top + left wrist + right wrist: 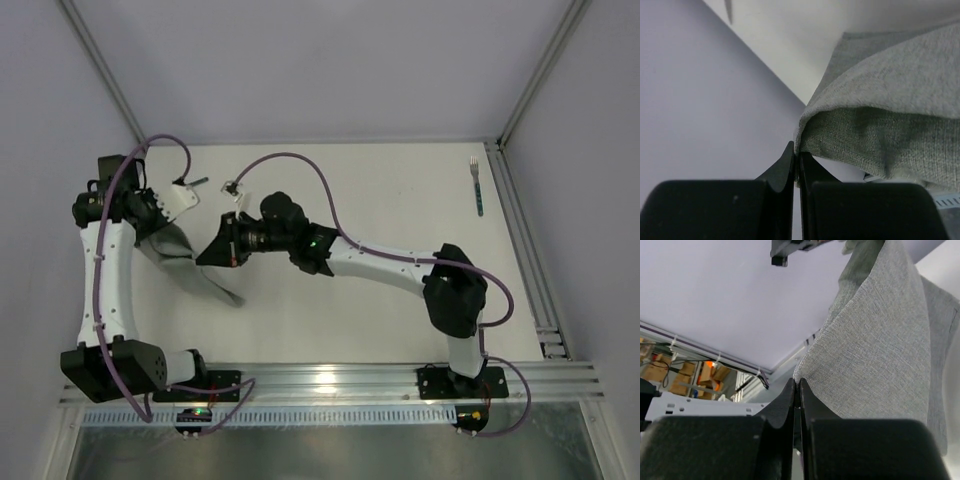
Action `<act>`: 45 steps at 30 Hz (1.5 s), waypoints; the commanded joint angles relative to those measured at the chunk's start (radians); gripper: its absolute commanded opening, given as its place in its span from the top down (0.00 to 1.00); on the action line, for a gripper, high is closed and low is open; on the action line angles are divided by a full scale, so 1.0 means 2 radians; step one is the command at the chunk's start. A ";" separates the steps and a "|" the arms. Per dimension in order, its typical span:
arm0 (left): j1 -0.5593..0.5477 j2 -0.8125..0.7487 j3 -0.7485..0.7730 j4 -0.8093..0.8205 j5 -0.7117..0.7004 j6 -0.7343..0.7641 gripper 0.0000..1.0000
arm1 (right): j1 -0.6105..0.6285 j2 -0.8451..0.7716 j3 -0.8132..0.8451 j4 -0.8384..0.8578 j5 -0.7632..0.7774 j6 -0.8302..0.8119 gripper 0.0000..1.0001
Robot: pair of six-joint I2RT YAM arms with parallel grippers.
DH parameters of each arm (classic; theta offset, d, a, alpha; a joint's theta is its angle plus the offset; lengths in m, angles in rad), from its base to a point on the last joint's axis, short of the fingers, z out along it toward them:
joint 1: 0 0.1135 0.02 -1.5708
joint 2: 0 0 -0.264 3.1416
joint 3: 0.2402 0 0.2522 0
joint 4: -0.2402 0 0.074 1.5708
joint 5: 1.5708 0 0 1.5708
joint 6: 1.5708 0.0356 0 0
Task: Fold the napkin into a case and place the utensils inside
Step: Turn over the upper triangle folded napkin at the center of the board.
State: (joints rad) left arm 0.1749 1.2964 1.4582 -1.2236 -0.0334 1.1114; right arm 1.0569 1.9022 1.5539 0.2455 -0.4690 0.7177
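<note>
**Both grippers pinch the napkin, lifted mid-fold**

The left gripper (796, 150) is closed tight on a folded edge of the napkin (890, 100), with the cloth rising out of the seam between its jaws. The right gripper (796, 382) is closed the same way on another edge, and the fabric fans up and away from its tips. From above, the napkin (185, 262) hangs between the two wrists over the left part of the table (400, 190). Its lower end trails down toward the near side. It is no case yet, only a loose, doubled drape.

The fork (477, 186) lies well apart at the far right edge, untouched. I cannot pick out the knife with any certainty.

The step in hand looks like carrying the held edge over to make a fold. To do it well:

- Move the two arms together at the same height, so the edge between them stays straight and does not sag or twist.
- Let the trailing end anchor on the table, then drag gently against it to pull out wrinkles.
- Bring the held edge down parallel to the one opposite it.
- Lower the cloth until it rests flat before either grip lets go. If it is dropped from the air, the soft fabric will likely slump and the fold line will be lost.
- Keep the wrists apart, as they sit close to each other here.
</note>
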 commanded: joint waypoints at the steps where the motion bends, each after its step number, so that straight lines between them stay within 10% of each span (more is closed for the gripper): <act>1: 0.017 0.001 0.025 0.044 -0.020 0.023 1.00 | 0.017 0.016 0.041 0.085 0.014 0.081 0.97; 8: 0.002 0.059 0.041 0.064 0.004 0.023 1.00 | 0.016 -0.006 -0.070 0.163 0.060 0.153 0.97; 22: -0.227 0.296 0.065 0.109 -0.061 -0.013 1.00 | -0.055 -0.101 -0.435 0.271 0.116 0.251 0.97; 45: -0.370 0.475 0.210 0.116 -0.056 -0.137 1.00 | -0.134 -0.152 -0.583 0.234 0.132 0.256 0.97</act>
State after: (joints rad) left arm -0.5545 2.2616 1.8355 -1.0500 -0.1158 0.8738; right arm 0.7906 1.6547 0.4095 0.7952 -0.1955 1.2758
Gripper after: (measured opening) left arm 0.009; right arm 0.050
